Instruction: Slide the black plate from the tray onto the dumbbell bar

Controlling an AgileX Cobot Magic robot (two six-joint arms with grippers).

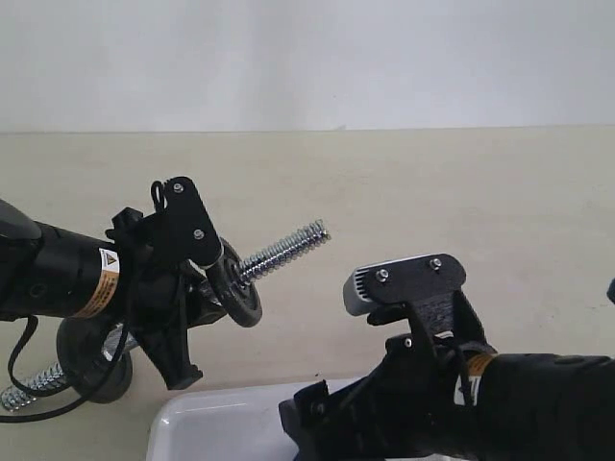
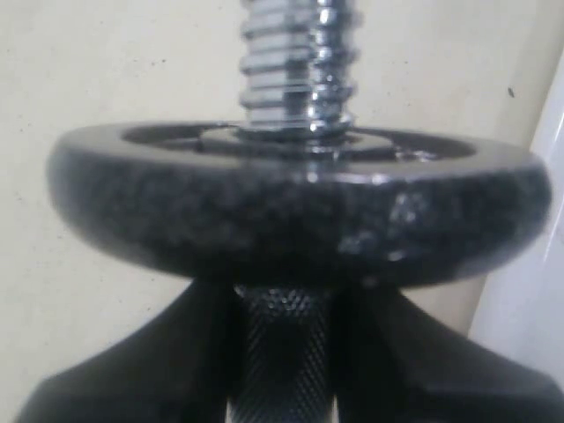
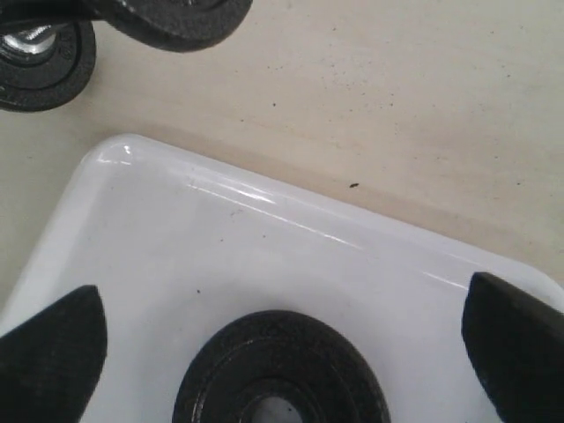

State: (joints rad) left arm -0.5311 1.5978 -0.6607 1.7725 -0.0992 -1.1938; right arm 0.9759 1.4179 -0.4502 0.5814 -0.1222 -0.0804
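Observation:
My left gripper (image 1: 192,293) is shut on the knurled middle of the dumbbell bar (image 2: 282,352) and holds it tilted above the table. The bar's threaded end (image 1: 288,248) points up to the right. One black disc (image 1: 240,288) sits on the bar just past the fingers, filling the left wrist view (image 2: 300,211). A second disc (image 1: 91,360) is on the lower end. The black plate (image 3: 278,374) lies flat in the white tray (image 3: 176,229). My right gripper (image 3: 282,352) hangs open above it, fingers (image 3: 48,352) wide on both sides, not touching.
The tray (image 1: 207,423) lies at the table's front edge, partly under the right arm (image 1: 432,384). A strip of the tray's rim (image 2: 529,308) shows beside the bar. Bare beige tabletop (image 1: 461,192) stretches behind both arms to a white wall.

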